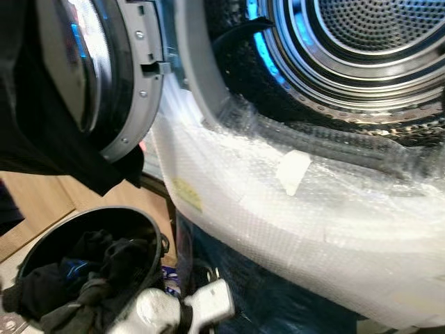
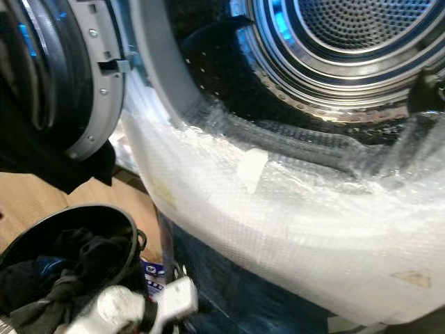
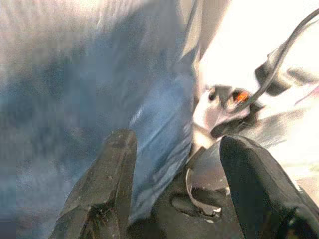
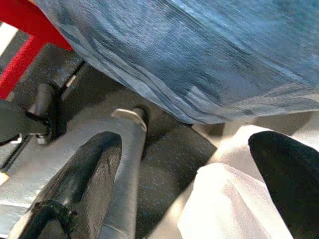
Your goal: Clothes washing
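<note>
Below open washer drum [image 1: 361,42], dark clothes [image 1: 83,278] fill bucket [image 1: 142,223]; both jaws spread, empty, apart from clothes.

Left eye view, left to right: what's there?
Open door → black bucket of dark clothes, below the door → bubble wrap on the washer front → drum.

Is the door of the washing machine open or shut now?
Open: the door is swung left, exposing the drum.
</note>
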